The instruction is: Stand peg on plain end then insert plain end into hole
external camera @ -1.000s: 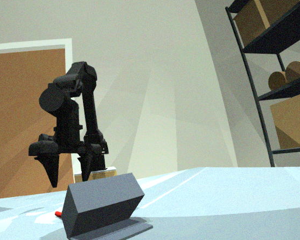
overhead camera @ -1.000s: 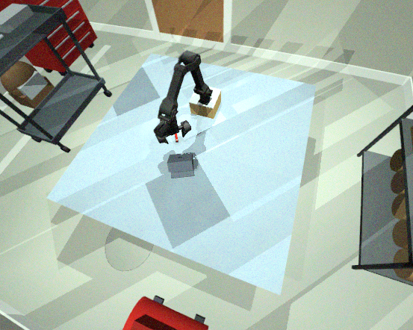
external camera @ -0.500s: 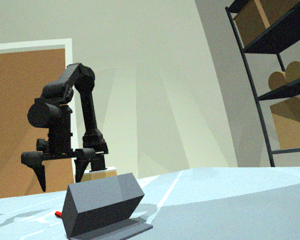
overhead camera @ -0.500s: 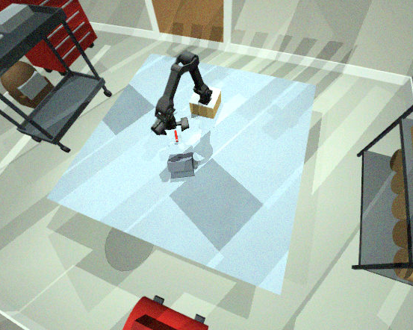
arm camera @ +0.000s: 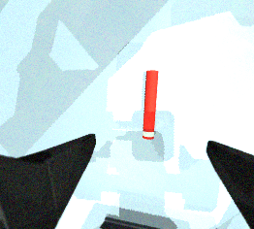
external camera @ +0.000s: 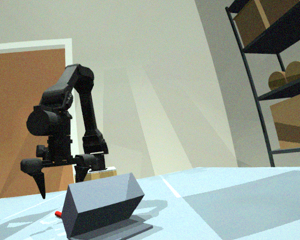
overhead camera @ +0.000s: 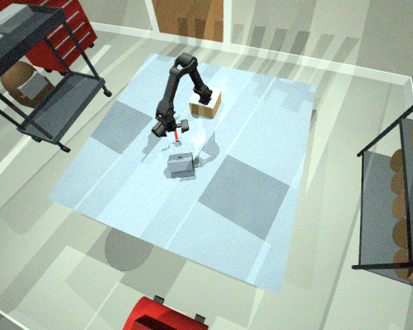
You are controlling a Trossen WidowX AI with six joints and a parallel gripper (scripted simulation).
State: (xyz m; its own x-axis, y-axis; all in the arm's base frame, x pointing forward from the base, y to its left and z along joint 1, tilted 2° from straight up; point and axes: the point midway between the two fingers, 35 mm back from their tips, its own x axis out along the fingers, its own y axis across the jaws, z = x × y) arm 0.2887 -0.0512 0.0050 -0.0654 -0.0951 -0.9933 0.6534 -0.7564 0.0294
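Observation:
The red peg lies flat on the table behind the sloped panel. Its white band is near the end at the bottom of the wrist view; its plain end is at the top there. The grey sloped panel has a dark hole in its upper face; in the exterior view the face with the hole is hidden. My gripper is wide open and empty, pointing down above the peg. In the wrist view the banded end lies between the fingertips' lines.
The arm's base stands on a wooden box with a white top, at the back of the blue mat. A dark cart stands to the left and a shelf rack to the right, both off the mat.

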